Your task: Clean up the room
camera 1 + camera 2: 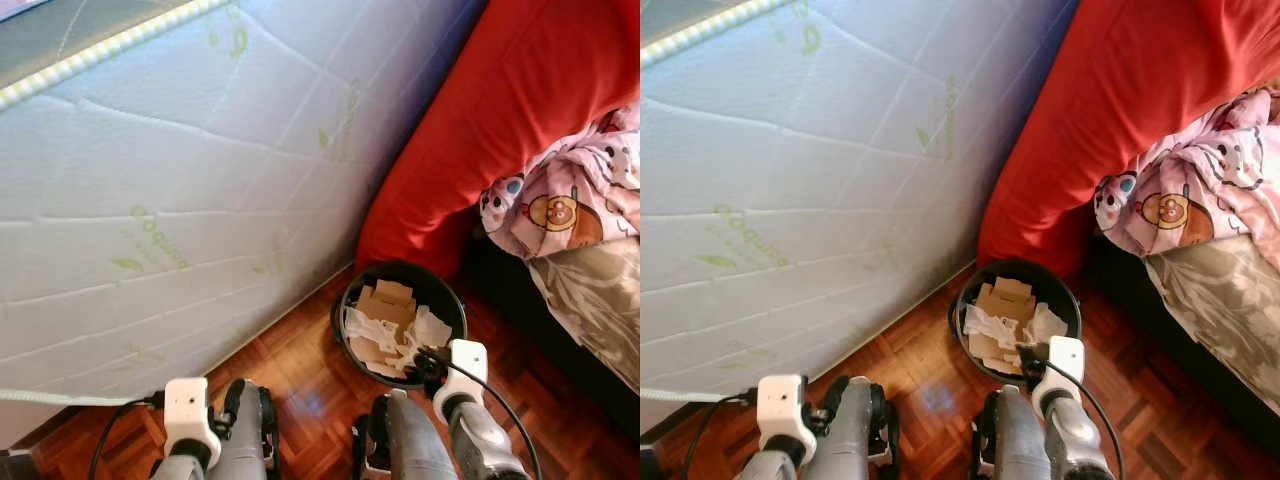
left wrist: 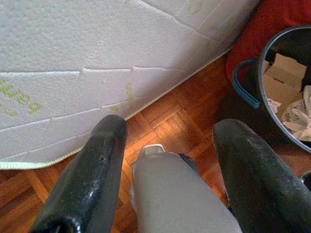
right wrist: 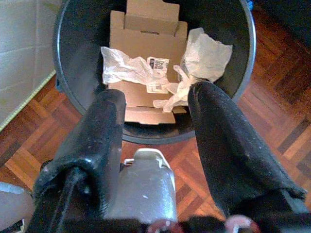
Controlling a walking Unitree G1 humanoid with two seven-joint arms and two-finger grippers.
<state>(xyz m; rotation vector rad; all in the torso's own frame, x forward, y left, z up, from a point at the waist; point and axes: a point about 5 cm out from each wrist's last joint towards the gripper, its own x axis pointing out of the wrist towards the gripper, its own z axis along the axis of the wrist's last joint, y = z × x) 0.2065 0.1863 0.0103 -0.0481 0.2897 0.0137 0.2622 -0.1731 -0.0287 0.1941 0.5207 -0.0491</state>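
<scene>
A parquet floor (image 1: 300, 370) of glossy reddish wood runs under me, hemmed by a quilted white mattress (image 1: 170, 170) leaning on edge ahead of my left gripper (image 2: 165, 141), probably stood up to free the floor. Beyond my right gripper (image 3: 155, 102) a red pillow leans against the bed, with a crumpled cartoon-print blanket (image 1: 570, 200) beside it. Just past my right fingertips sits the round black bin (image 3: 238, 73), holding flat brown cardboard (image 3: 146, 39) and 2 crumpled white papers (image 3: 204, 53). Both grippers are spread and empty.
</scene>
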